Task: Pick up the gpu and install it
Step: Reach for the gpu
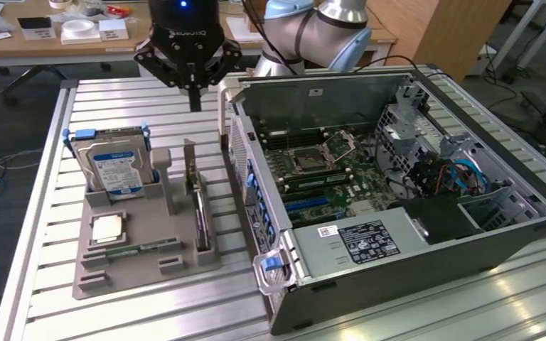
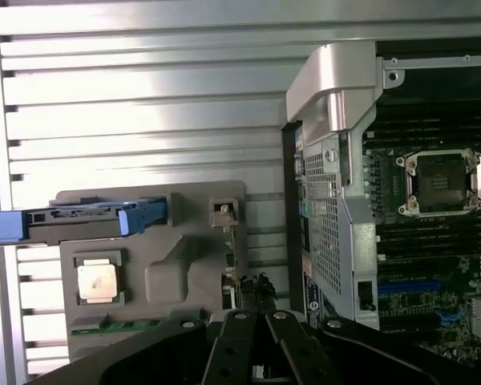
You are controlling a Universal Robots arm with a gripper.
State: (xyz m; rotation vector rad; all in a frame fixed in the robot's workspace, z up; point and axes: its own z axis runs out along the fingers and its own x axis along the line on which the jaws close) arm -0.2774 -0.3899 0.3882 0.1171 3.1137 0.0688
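- Gpu [image 1: 202, 213]: a thin, flat, dark expansion card with a silver metal bracket at one end. It stands on edge in a slot of the grey moulded holder tray [image 1: 126, 273], left of centre in the exterior view, along the tray's edge nearest the computer.
- In the wrist view the gpu [image 2: 232, 269] shows edge-on as a thin line, just ahead of the fingertips.
- Black gripper [image 1: 195, 99] hangs in the upper middle of the exterior view, over the ribbed aluminium table [image 1: 111, 99]. It is above the gpu in the frame and well apart from it.
- Gripper [image 2: 255, 321] jaws are drawn fully together, tips meeting, with nothing between them.
- Silver hard drive with a blue label [image 1: 111, 167] stands upright in a blue caddy at the tray's far end, on the exterior view's left of the gpu.
- Square silver processor chip [image 1: 108, 227] lies flat in a tray pocket, with a narrow green memory stick [image 1: 145, 249] beside it.
- Open dark tower computer case [image 1: 500, 234] lies on its side at the exterior view's right, just beside the tray, its green motherboard [image 1: 320, 170] exposed.
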